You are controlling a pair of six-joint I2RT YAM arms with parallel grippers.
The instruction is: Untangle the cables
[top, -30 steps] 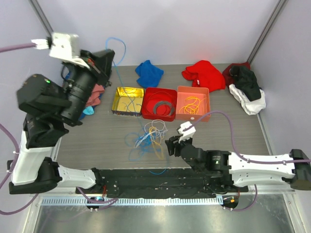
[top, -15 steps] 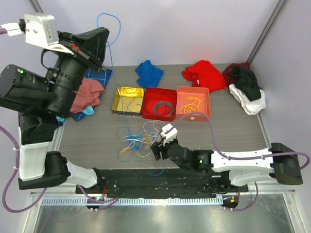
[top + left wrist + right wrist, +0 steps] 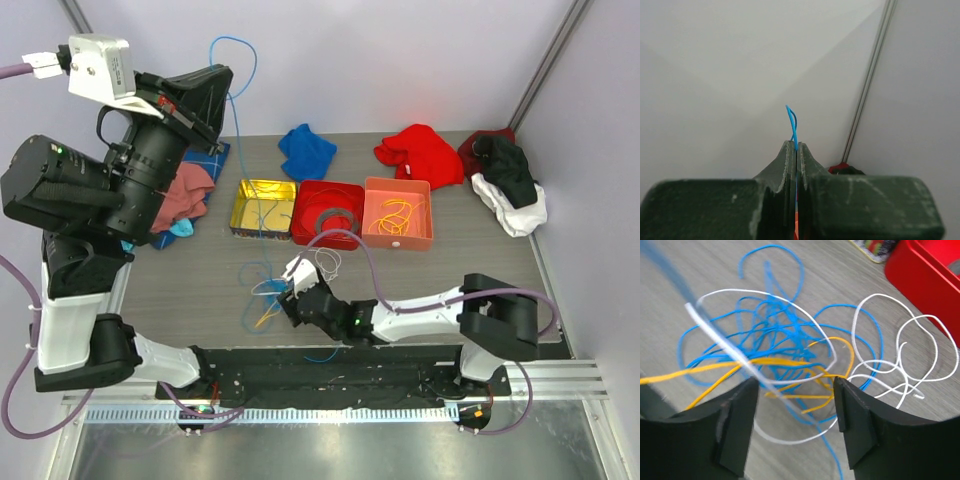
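"Where does the tangle lie?"

"The cables (image 3: 283, 288) (image 3: 782, 355), thin glossy loops of blue, white and yellow, are heaped on the grey wood-grain table (image 3: 190, 290) toward its near edge, in front of the yellow tin (image 3: 262, 234)."

"And the grippers?"

"The left gripper (image 3: 216, 95) (image 3: 794, 150) sits high above the far left corner, jaws pressed together on a blue cable (image 3: 791, 120). The right gripper (image 3: 290, 300) (image 3: 795, 385) hovers low over the heap, black fingers (image 3: 737, 410) spread apart."
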